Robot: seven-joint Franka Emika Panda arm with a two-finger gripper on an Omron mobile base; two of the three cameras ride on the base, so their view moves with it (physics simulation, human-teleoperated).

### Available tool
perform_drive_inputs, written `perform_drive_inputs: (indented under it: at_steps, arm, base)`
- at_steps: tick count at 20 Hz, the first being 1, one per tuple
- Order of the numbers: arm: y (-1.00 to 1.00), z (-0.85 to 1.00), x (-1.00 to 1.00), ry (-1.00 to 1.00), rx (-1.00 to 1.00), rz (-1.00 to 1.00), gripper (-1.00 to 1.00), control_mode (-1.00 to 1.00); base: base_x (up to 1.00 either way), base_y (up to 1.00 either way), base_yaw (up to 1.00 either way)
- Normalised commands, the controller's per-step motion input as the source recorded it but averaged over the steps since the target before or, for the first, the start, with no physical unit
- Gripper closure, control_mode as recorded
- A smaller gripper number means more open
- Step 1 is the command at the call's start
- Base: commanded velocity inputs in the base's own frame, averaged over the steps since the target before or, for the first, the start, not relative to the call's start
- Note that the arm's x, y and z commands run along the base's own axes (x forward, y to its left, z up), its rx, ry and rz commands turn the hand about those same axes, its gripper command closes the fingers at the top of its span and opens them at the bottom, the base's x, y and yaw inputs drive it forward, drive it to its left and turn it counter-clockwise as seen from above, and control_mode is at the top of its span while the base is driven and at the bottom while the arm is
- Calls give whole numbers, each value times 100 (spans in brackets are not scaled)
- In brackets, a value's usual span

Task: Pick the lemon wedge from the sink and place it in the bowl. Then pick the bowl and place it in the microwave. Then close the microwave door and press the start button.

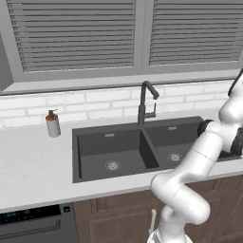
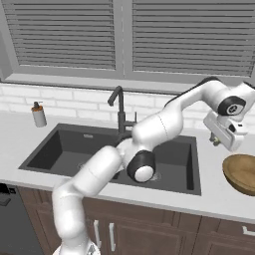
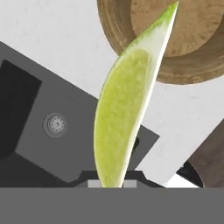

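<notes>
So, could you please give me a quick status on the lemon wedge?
Pincer shut on lemon wedge, lifted above counter. Bowl just ahead, not yet reached. Path clear.

Matt dark sink [image 1: 111, 147], grainy wooden bowl [image 2: 242, 172], moist glossy lemon wedge [image 3: 124, 105], speckled stone-like counter [image 1: 33, 161]

The bowl [image 2: 242, 173], just below and beside the pincer [image 2: 215, 141], runs off the right edge of the right base view. In the hand view its rim [image 3: 114, 33] is cut by the top edge, and the lemon wedge [image 3: 124, 105] shows between the fingertips holding it.
</notes>
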Motion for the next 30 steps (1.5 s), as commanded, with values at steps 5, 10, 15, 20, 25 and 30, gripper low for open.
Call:
perform_drive_inputs:
  at_steps: [5,10,15,20,25,30]
  arm:
    - [-23,-65,-1,-7,-49,-15,100,-100]
    - [-70,0,0,14,-13,-10,100,-100]
    - [-17,-7,0,24,0,-10,100,-100]
    - [-42,-6,0,13,3,-5,100,-100]
    - [-70,-11,0,6,14,0,100,-100]
    - [-23,-34,0,0,15,0,100,-100]
  base:
    - [0,0,0]
    - [0,0,0]
    - [0,0,0]
    - [0,0,0]
    - [0,0,0]
    - [0,0,0]
